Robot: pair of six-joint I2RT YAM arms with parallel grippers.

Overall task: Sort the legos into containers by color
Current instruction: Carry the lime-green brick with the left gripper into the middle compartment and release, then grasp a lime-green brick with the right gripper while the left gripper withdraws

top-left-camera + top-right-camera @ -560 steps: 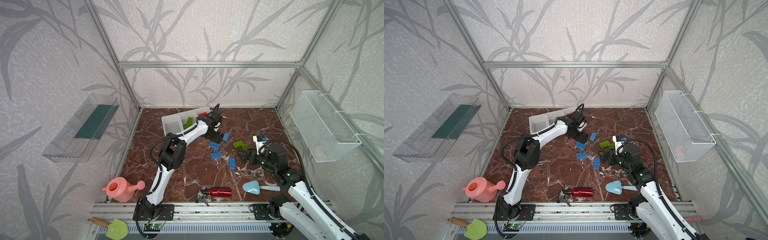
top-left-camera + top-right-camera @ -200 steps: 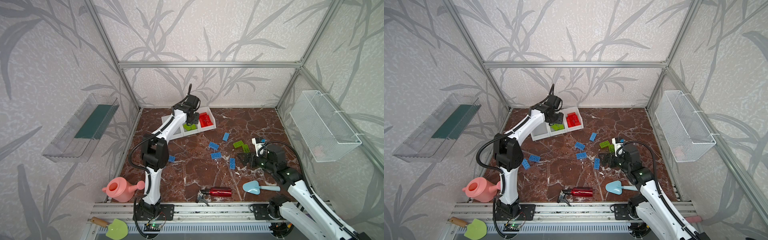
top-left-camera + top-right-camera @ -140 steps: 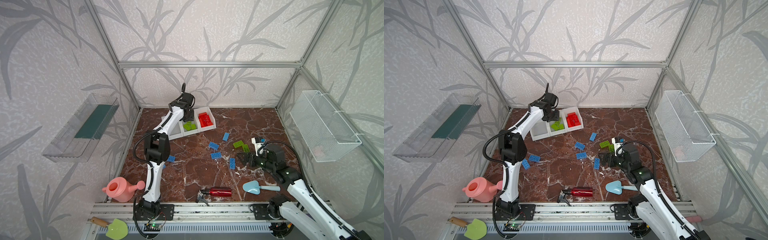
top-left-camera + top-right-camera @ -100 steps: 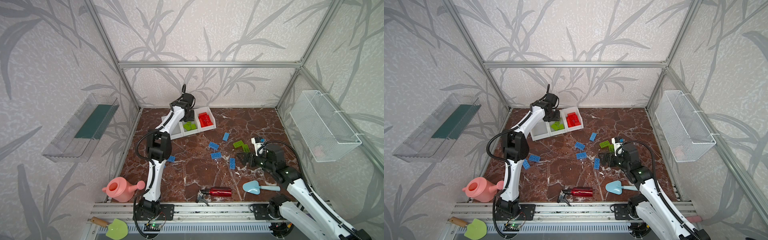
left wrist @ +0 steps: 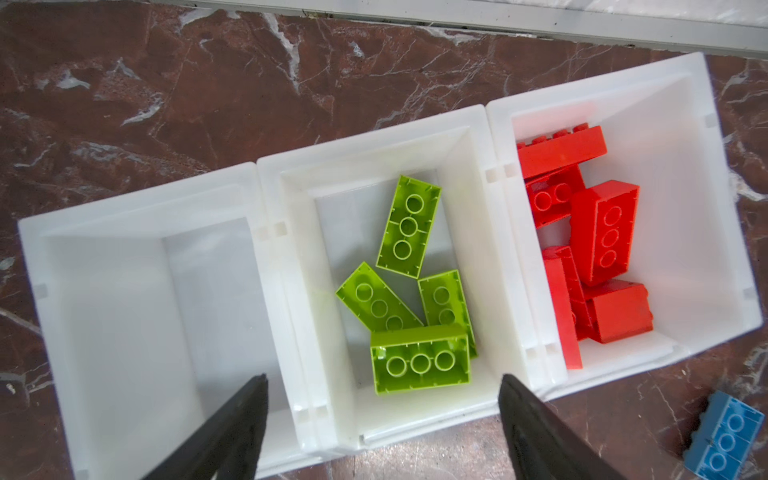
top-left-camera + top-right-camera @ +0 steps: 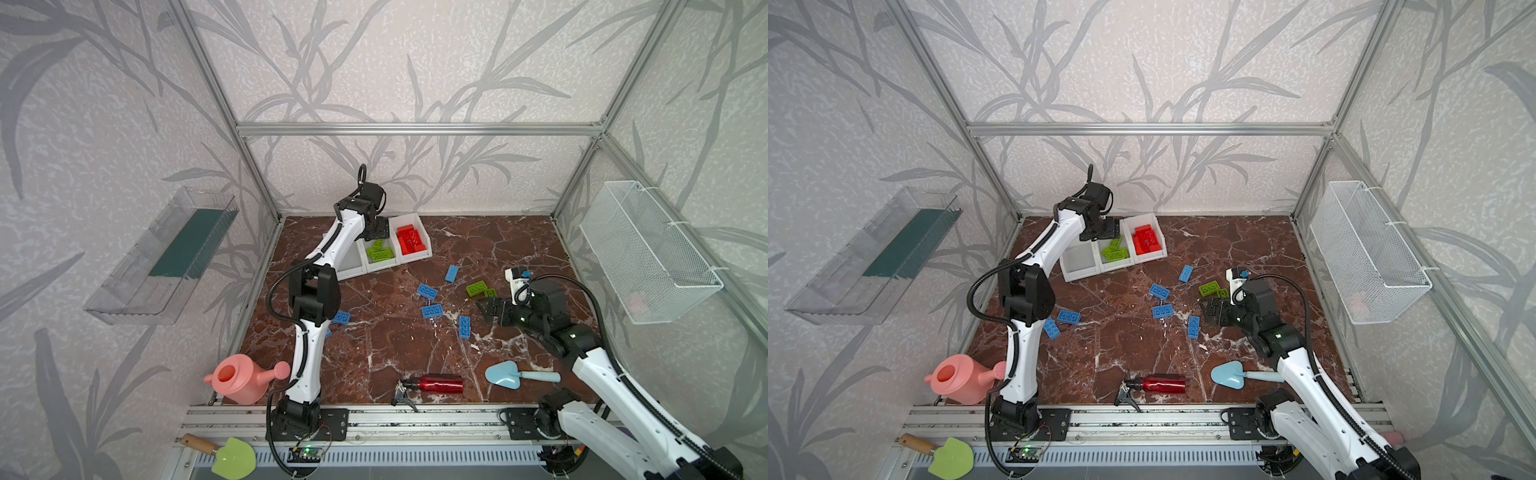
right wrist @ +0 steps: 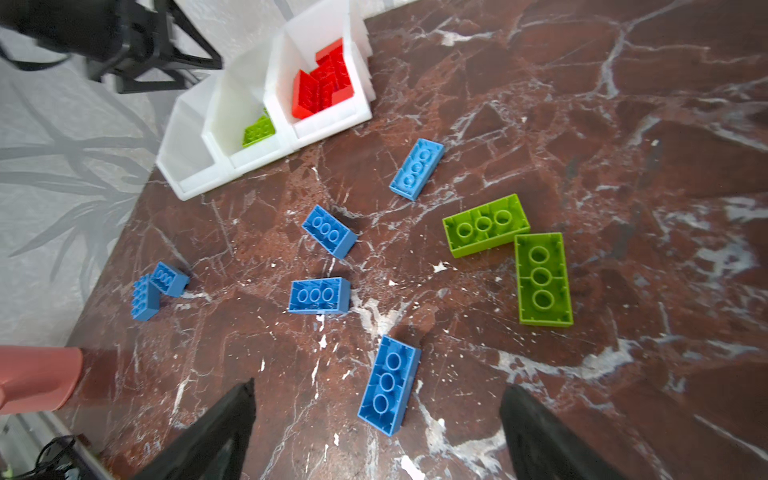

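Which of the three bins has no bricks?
The end bin beside the green-filled middle bin; its floor is bare. The other end bin holds red bricks.

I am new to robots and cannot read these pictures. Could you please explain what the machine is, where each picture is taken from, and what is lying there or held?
These are two white robot arms, each ending in a two-fingered gripper. Both top views look down on the whole brown marble table; the two close pictures come from cameras on the arms' wrists. The left gripper hovers open over three joined white bins: green bricks lie in the middle one, red bricks in an end one, and the other end bin is empty. The right gripper, also open, hangs over the table where blue bricks and two green bricks lie loose. Nearer the arms' bases are a pink watering can, a red bottle and a blue trowel. Nothing is held.
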